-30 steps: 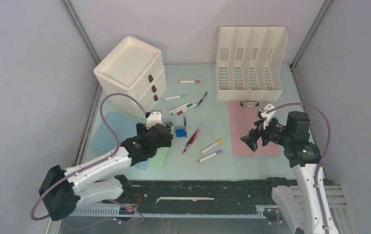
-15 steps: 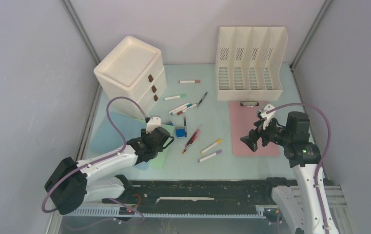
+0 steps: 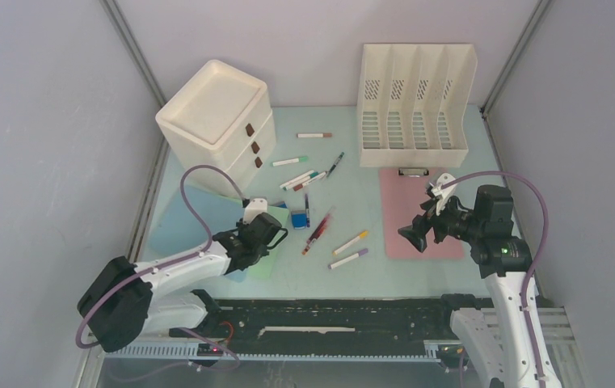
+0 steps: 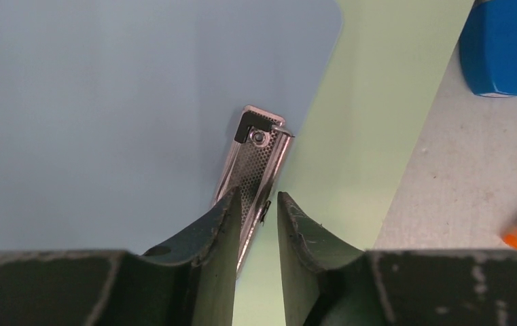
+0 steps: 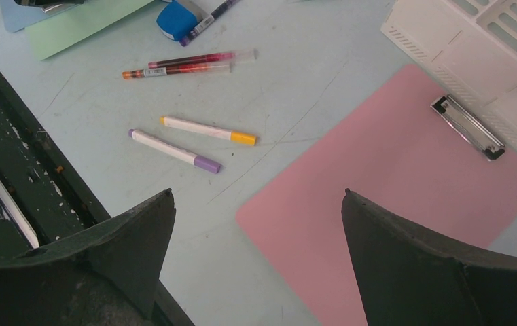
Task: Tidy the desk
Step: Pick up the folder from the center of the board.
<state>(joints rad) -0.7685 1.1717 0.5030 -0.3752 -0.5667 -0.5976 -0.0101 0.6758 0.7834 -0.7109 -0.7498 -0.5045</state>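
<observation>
- Pale mint surface [image 3: 368, 190], with a black slotted rail [image 3: 328, 315] along its near edge.
- Under the left end effector [image 4: 255, 198]: a blue clipboard [image 4: 106, 122] overlapping a green sheet [image 4: 371, 102], with a small blue block [image 4: 507, 47] just beyond.
- Between the end effectors: red pens [image 5: 187, 64], yellow-capped marker [image 5: 208, 129], purple-capped marker [image 5: 174, 151].
- Below the right end effector [image 5: 257, 193]: pink clipboard [image 5: 405, 183].
- Farther out: cream drawer unit [image 3: 216, 121], cream file rack [image 3: 415, 101], loose markers [image 3: 304, 178] between them.

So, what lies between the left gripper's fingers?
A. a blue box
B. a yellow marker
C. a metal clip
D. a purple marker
C: in the left wrist view the left gripper straddles the metal clip, where the blue sheet meets the green sheet.
</observation>
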